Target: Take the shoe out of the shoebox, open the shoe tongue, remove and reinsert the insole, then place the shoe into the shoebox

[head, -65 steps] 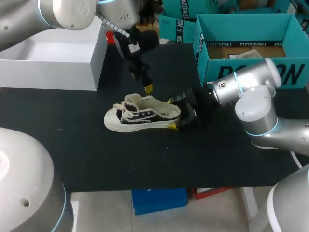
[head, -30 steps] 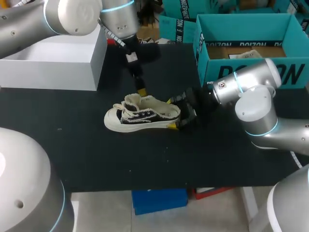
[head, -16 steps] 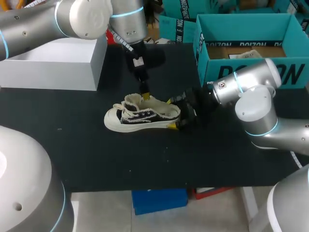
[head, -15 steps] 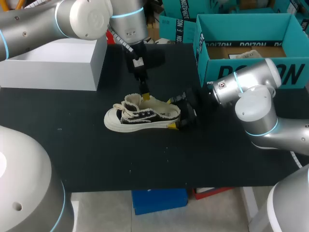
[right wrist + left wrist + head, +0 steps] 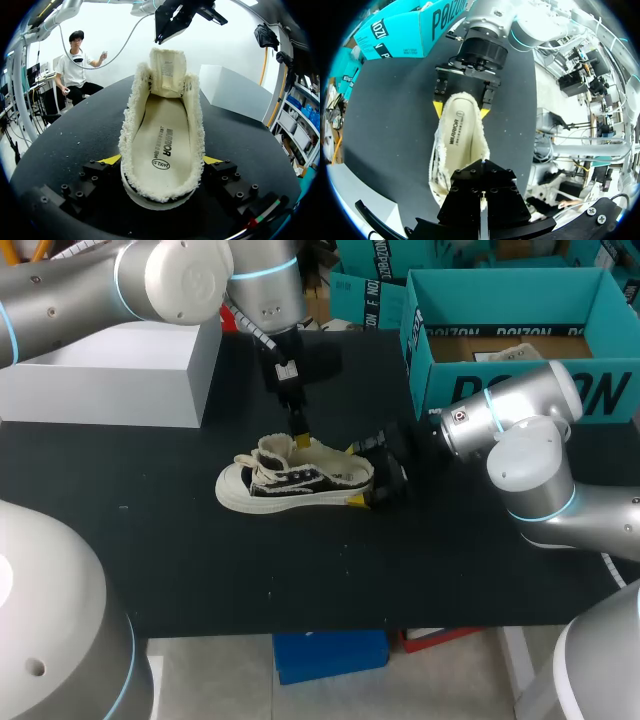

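Observation:
A cream and black low sneaker [image 5: 290, 480] lies on its sole on the black table [image 5: 200, 570], toe to the left. My right gripper [image 5: 354, 475] clasps its heel, one yellow tip against each side; in the right wrist view the shoe [image 5: 162, 145] fills the space between the fingertips [image 5: 111, 160]. The cream insole [image 5: 165, 150] lies inside and the tongue [image 5: 167, 70] stands up. My left gripper [image 5: 302, 438] hangs shut just above the tongue's top edge, holding nothing that I can see. In the left wrist view its black fingers [image 5: 482, 165] cover the shoe's [image 5: 462, 140] front part.
The open teal shoebox [image 5: 500, 340] stands at the back right, behind my right arm. A white box [image 5: 110, 370] sits at the back left. Bare black table lies in front of the shoe.
My left gripper has come almost straight down to the tongue. The shoe and the right gripper have stayed nearly where they were.

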Motion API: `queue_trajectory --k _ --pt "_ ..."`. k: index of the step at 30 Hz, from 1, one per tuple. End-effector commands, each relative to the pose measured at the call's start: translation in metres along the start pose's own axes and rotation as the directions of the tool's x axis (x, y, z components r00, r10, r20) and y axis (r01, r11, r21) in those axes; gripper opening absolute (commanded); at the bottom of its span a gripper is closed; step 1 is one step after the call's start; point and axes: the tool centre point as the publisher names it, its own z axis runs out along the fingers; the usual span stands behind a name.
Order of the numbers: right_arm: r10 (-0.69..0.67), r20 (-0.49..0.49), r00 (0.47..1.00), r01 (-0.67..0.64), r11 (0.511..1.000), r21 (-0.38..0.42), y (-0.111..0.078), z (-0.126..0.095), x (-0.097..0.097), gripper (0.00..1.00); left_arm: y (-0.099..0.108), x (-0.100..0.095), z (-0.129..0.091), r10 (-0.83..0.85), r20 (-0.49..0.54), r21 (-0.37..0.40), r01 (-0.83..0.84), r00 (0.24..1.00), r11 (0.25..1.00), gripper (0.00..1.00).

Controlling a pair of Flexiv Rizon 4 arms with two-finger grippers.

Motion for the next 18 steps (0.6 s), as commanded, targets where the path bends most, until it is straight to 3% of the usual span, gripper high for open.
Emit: queue_trajectory --k 1,8,18 --pt "0.001 0.0 1.0 -0.001 1.0 0.003 -0.003 0.006 -0.001 0.0 -0.002 -0.003 0.012 0.02 -0.025 -0.021 -0.02 0.999 1.0 0.0" --pt "0.001 0.0 1.0 -0.001 1.0 0.003 -0.003 0.006 -0.001 0.0 0.004 -0.017 0.037 0.04 -0.101 -0.051 -0.045 0.994 0.998 0.0" --pt "0.001 0.0 1.0 -0.001 1.0 0.003 -0.003 0.006 -0.001 0.0 0.002 -0.022 0.041 0.047 -0.102 -0.073 -0.055 0.994 0.996 0.0"
